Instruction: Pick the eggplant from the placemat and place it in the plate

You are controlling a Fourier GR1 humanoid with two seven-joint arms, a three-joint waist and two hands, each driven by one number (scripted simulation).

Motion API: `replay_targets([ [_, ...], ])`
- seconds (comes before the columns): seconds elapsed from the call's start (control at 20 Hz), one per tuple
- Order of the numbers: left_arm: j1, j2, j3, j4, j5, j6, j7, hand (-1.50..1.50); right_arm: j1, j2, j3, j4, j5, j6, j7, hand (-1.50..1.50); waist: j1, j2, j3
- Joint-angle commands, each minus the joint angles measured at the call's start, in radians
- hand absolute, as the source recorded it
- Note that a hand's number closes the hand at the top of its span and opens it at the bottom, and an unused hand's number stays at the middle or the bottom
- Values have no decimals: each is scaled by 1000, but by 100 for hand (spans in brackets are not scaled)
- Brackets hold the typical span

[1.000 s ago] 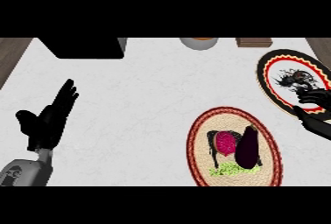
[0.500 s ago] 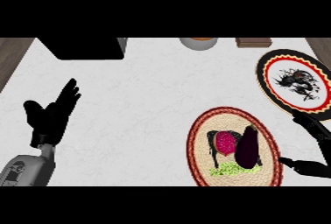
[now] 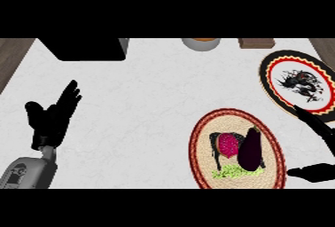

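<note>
So, progress check: basically nothing is done yet. Over on the left, my left robot hand (image 3: 51, 116) is just parked above the worktop (image 3: 144, 106), fingers straight and up, holding nothing, well away from the action. Moving right, the eggplant (image 3: 250, 148) is lying on the round woven placemat (image 3: 203, 150), next to the pink and green pattern at the mat's centre, nothing gripping it. Just beside the mat's right rim is my right robot hand (image 3: 319, 153); it's spread wide, one finger pointing up toward the plate and the thumb poking in low near the mat's edge, not touching the eggplant as far as I can tell, though most of it is cut off by the frame. The plate (image 3: 271, 75), up at the far right, has nothing on it but its dark painted design. So the grab, lift, carry and drop are all left.
</note>
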Motion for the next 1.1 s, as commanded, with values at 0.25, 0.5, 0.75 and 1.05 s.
replay_targets([
  [0.25, 22, -27, 19, 26, -29, -22, -50, 0, -35, -16, 104, -163, 102, 98, 302, -150, 4, 1, 0],
  [0.5, -19, -11, 46, 26, -31, -47, -3, 0, -30, -6, 152, -138, 255, 82, 321, -150, 2, 1, 0],
  [0.75, -36, -39, 40, -14, -58, -35, 52, 0, -175, 70, 181, -79, 300, 165, 470, -150, 6, 1, 1],
  [1.05, 12, -71, 66, 2, -77, -60, -1, 0, -197, 100, 155, -39, 331, 290, 471, -150, 5, 1, 1],
])
